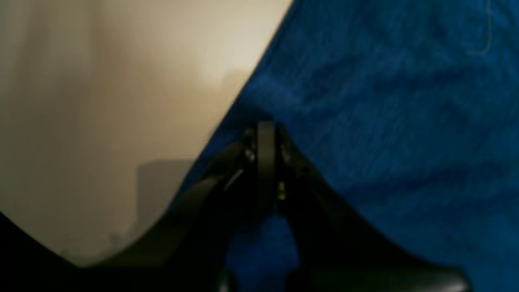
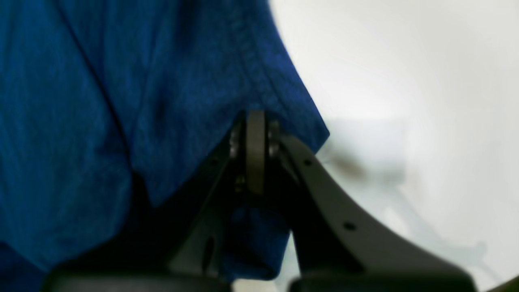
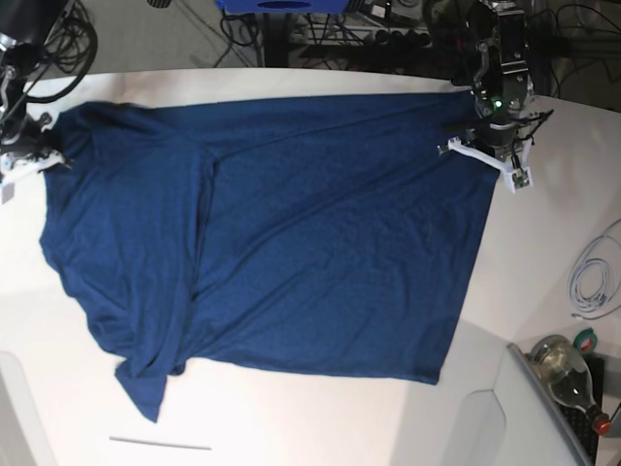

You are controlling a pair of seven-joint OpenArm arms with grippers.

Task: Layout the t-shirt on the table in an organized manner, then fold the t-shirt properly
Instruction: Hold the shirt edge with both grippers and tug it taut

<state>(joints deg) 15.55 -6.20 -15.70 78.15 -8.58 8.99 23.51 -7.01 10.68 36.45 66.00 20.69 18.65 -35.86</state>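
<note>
The dark blue t-shirt [image 3: 291, 233] lies spread across the white table [image 3: 320, 417], wrinkled, with one sleeve bunched at the lower left. In the base view my left gripper [image 3: 485, 146] sits at the shirt's far right corner and my right gripper [image 3: 44, 155] at its far left corner. Seen from the left wrist, the left gripper [image 1: 265, 125] is shut on the t-shirt [image 1: 385, 121] at its edge, over the table [image 1: 101, 101]. From the right wrist, the right gripper [image 2: 255, 115] is shut on the hem of the t-shirt [image 2: 81, 101], beside the bare table [image 2: 405, 81].
A white cable [image 3: 592, 282] lies at the table's right edge. A glass bottle [image 3: 568, 374] and a roll of tape [image 3: 582, 340] sit at the lower right. Cables and stands crowd the back. A thin seam line [image 3: 160, 445] marks the table near the front.
</note>
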